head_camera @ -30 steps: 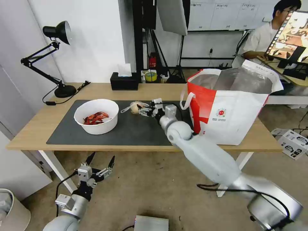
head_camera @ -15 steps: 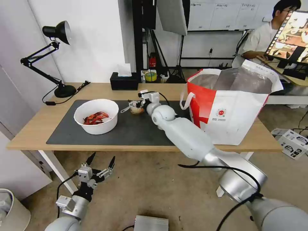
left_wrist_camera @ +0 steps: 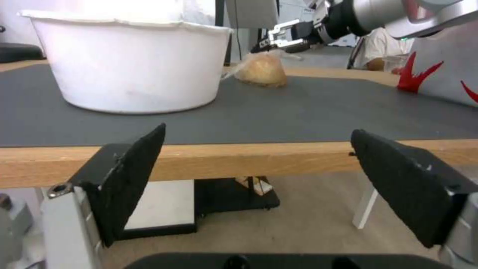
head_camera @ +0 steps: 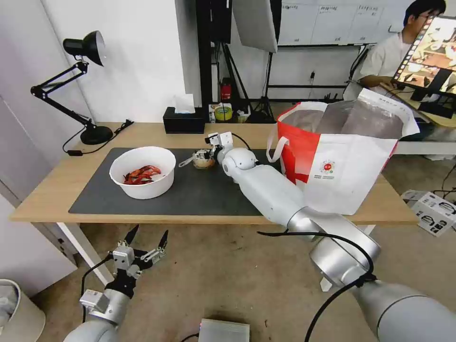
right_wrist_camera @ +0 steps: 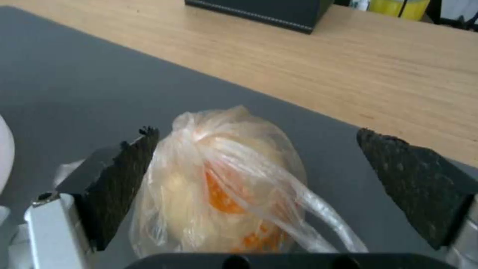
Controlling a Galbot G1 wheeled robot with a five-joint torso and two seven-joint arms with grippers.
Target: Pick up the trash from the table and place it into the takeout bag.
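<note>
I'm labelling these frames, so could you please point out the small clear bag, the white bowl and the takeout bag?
small clear bag [right_wrist_camera: 219, 186]: right wrist view, its bulging middle.
white bowl [head_camera: 147, 187]: head view, front outer wall.
takeout bag [head_camera: 351, 166]: head view, white front panel.

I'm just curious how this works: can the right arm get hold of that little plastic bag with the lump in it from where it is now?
Probably yes. The right gripper is open with the small bag between its fingers, nothing blocking.
</note>
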